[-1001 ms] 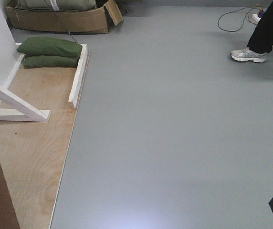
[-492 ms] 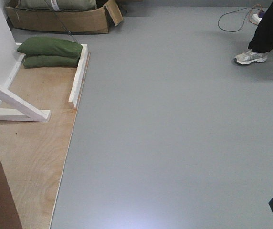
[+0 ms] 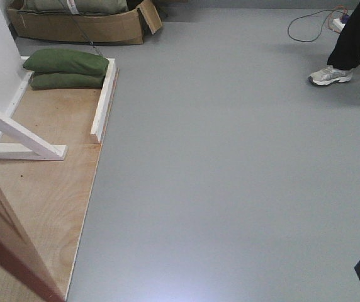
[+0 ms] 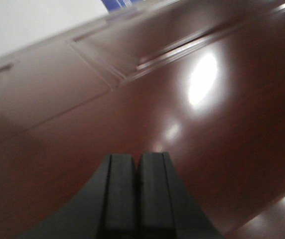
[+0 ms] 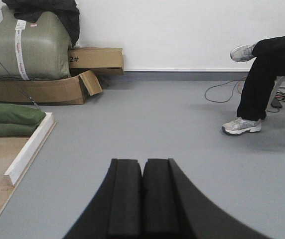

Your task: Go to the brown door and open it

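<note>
The brown door point(image 3: 7, 242) shows as a reddish-brown slanted edge at the lower left of the front view. It fills the left wrist view as a glossy, blurred surface with recessed panels point(image 4: 147, 84). No handle or lock shows. My left gripper point(image 4: 137, 159) is shut and empty, close to the door's face. My right gripper point(image 5: 143, 164) is shut with nothing in it, hanging over the grey floor point(image 5: 147, 124) and pointing away from the door.
A plywood floor panel point(image 3: 48, 182) with white wooden braces point(image 3: 104, 97) lies left. Green sandbags point(image 3: 67, 63) and a cardboard box point(image 3: 79, 25) sit behind it. A seated person's leg and shoe point(image 3: 331, 75) and cables point(image 3: 309, 22) are at far right.
The door's edge has swung further into the lower left of the front view and now slants across the plywood. The person's shoe shifted slightly right.
</note>
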